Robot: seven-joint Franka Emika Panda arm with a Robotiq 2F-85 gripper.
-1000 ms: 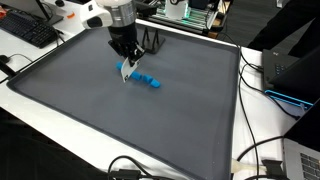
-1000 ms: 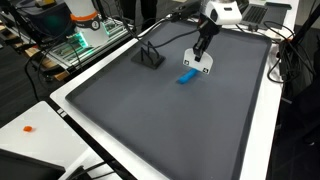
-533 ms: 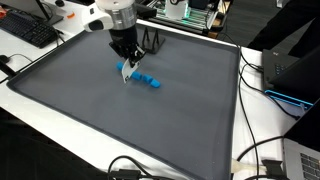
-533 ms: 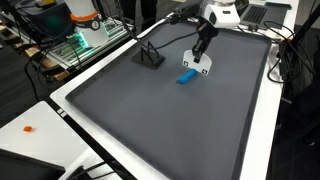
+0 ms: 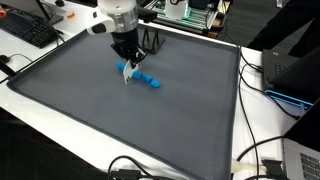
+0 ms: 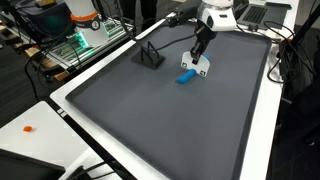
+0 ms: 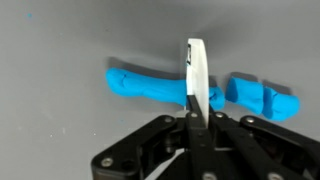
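A blue roll in separate pieces lies flat on the dark grey mat (image 5: 100,115) and shows in both exterior views (image 5: 150,81) (image 6: 186,77). My gripper (image 5: 124,70) (image 6: 203,69) points down near the middle of it, at or just above the mat. In the wrist view a flat white piece held in the gripper shows as one thin strip. The blue roll (image 7: 145,87) runs crosswise behind that strip, not between the fingers. I cannot tell whether the white piece touches it.
A small black stand (image 6: 150,57) sits on the mat's far side near the arm. A raised dark grey border (image 6: 100,150) frames the mat. A keyboard (image 5: 28,32) lies off one corner, cables (image 5: 250,160) off another, and electronics boxes beyond the edges.
The wrist has shifted and tilted slightly above the same spot. The white piece stays near the blue roll's middle, and the pieces have not moved.
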